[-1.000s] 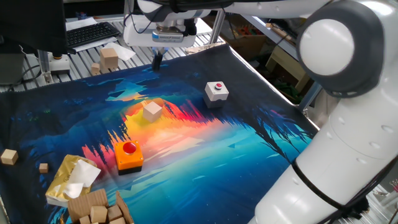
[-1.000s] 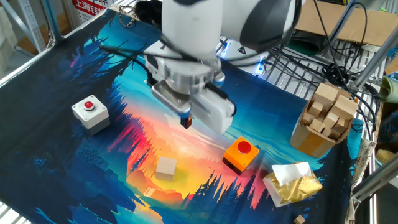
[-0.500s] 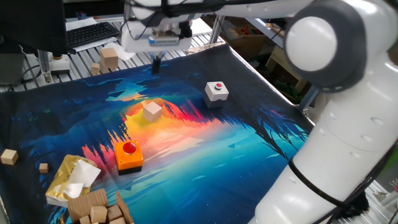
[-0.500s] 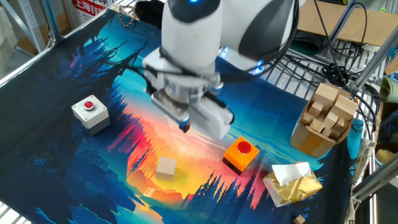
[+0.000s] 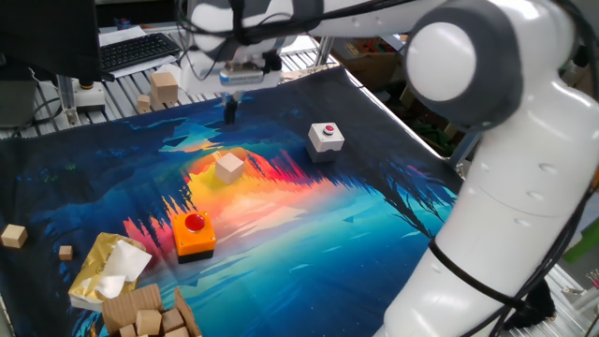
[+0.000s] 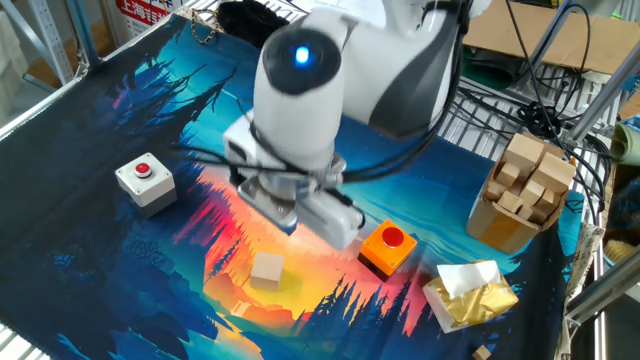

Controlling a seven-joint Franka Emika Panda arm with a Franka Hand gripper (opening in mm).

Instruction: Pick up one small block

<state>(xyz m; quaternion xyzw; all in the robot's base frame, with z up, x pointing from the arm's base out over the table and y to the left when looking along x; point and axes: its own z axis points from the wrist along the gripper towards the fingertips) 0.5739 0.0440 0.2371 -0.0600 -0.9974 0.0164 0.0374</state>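
The small block (image 5: 227, 168), a plain pale beige cube, rests on the orange part of the printed mat; it also shows in the other fixed view (image 6: 267, 269). My gripper (image 5: 230, 110) hangs above the mat's far edge, well behind the block and apart from it. Its dark fingers point down, look pressed together and hold nothing. In the other fixed view the gripper (image 6: 290, 224) is just above and behind the block, with the fingertips mostly hidden by the wrist.
A white button box (image 5: 325, 137) and an orange button box (image 5: 193, 234) stand on the mat. A taller tan block (image 5: 164, 89) is at the back. Tiny tan cubes (image 5: 13, 235), a yellow tissue pack (image 5: 108, 271) and a cardboard box of blocks (image 6: 520, 195) sit at the edge.
The gripper has moved slightly lower and sideways toward the block's side of the mat as the arm swung round. The block has not moved.
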